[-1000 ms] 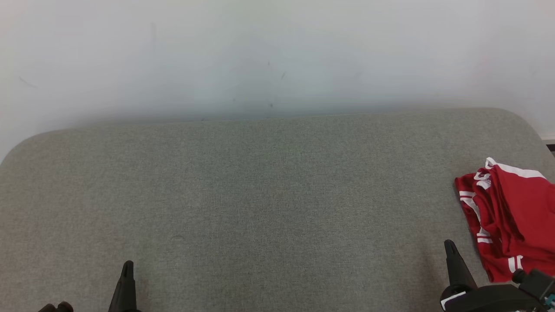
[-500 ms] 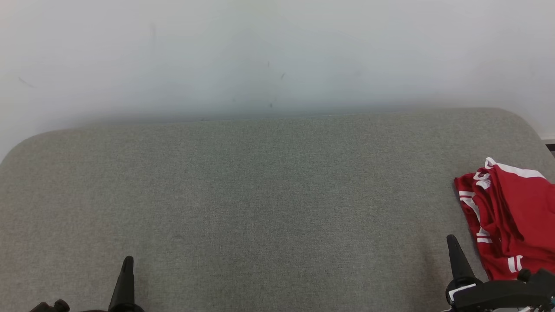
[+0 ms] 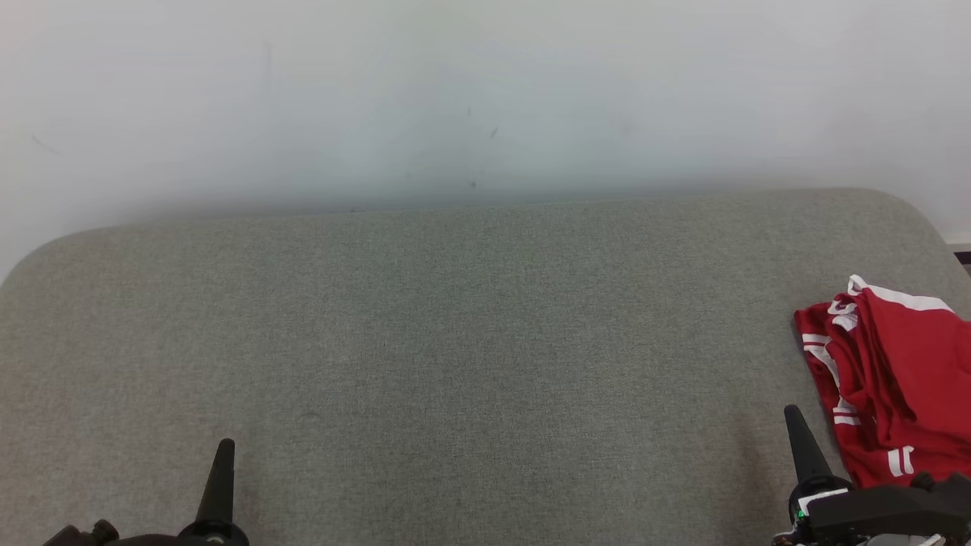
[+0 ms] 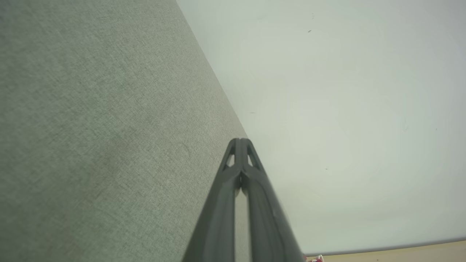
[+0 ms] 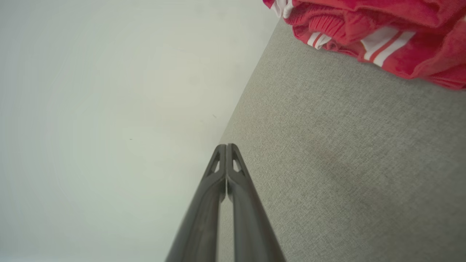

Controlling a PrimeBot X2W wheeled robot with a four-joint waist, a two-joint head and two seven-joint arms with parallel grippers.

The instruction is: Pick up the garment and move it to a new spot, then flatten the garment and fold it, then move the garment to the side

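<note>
Head view, folded red garment (image 3: 891,379), grey cushion (image 3: 455,341)

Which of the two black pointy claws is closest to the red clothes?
The right gripper, at the head view's lower right, shut and just beside the red garment. The left gripper sits far across the grey surface, at the lower left.
</note>
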